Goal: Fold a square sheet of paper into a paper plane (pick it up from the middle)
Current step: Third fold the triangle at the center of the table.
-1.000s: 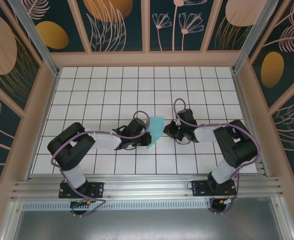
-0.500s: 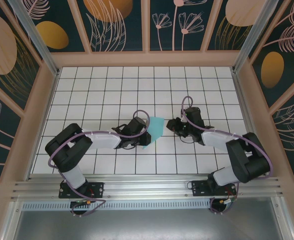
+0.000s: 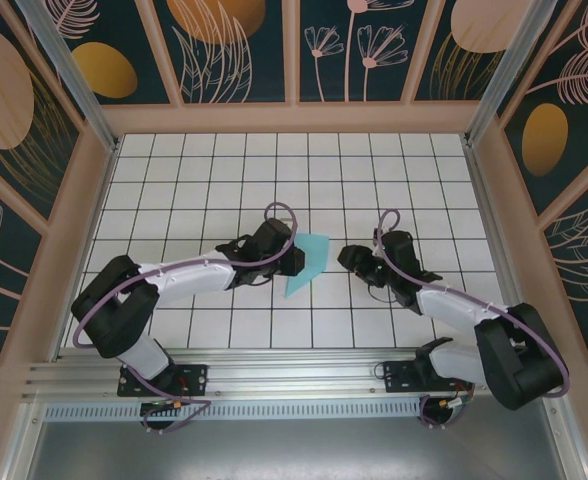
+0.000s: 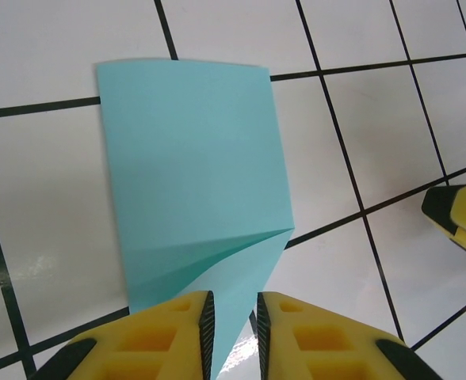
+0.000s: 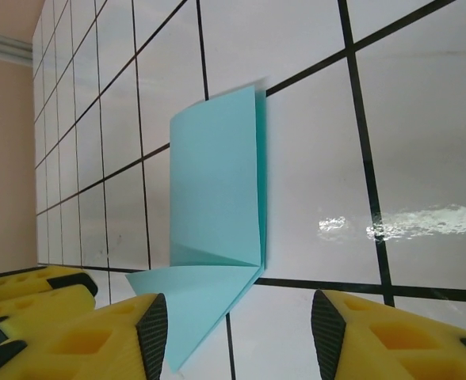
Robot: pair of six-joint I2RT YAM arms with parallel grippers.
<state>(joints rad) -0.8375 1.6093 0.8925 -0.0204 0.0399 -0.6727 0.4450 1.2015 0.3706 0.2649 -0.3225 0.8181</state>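
Spanning the whole floor, table [image 3: 204,170]: white tiles with dark lines are lying under both my arms.
Left arm [image 3: 189,275]: I am stretching it low over the tiles, toward the middle.
Right arm [image 3: 454,305]: I am reaching it in from the other side, toward the same spot.
Paper [image 3: 307,262]: turquoise and folded narrow, it is lying on the tiles at the middle of the table, between my two claws. From my left wrist, the paper [image 4: 193,174] is showing a slanted crease near its pointed end. From my right wrist, the paper [image 5: 217,182] is showing a doubled edge along one long side.
Left claw [image 3: 292,258]: I am keeping the jaws narrow, with a slim gap showing at my left claw [image 4: 233,305]. The paper's point is running into that gap. I cannot tell whether the pads are touching it.
Right claw [image 3: 346,258]: I am holding the jaws wide and gripping nothing. At my right claw [image 5: 239,317], the paper's point is lying just beside one finger.
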